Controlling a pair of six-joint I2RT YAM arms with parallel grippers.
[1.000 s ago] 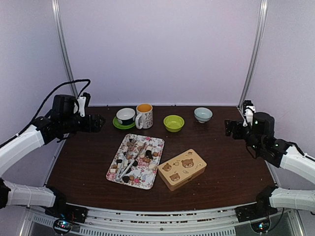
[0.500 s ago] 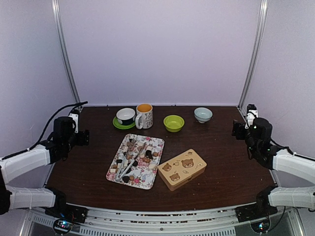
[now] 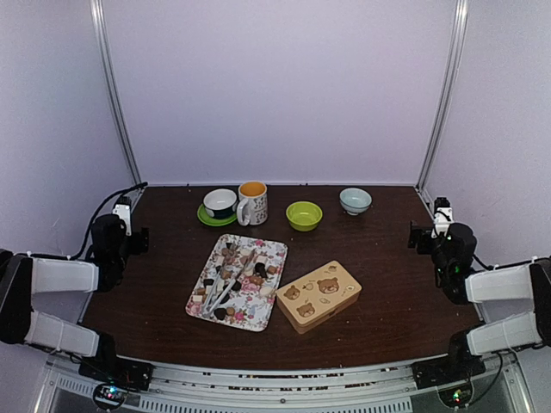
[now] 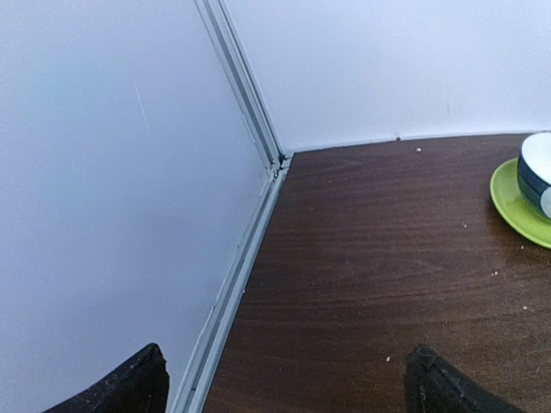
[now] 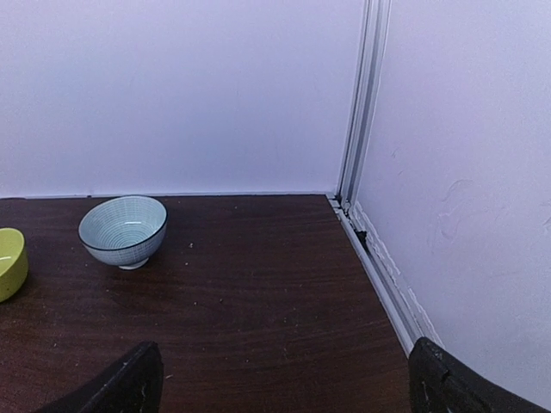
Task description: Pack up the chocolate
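The chocolate (image 3: 260, 269), small dark, light brown and cream pieces, lies scattered on a floral tray (image 3: 274, 255) at the table's middle, with metal tongs (image 3: 229, 289) lying among it. Right of the tray stands a shut tan tin with bear pictures (image 3: 318, 295). My left gripper (image 3: 136, 239) (image 4: 288, 387) hangs low at the table's left edge, open and empty, far from the tray. At the right edge my right gripper (image 3: 419, 237) (image 5: 284, 383) is also open, with only bare table between its fingertips.
Along the back stand a cup on a green saucer (image 3: 220, 204) (image 4: 538, 185), a mug (image 3: 252, 202), a green bowl (image 3: 304, 215) (image 5: 7, 262) and a pale blue bowl (image 3: 355, 200) (image 5: 123, 231). Walls with metal rails close off both sides and the back.
Both arms have folded back and down toward their own table edges. The left gripper drew away from the cup and saucer; the right one moved rightward. Nothing on the table shifted.
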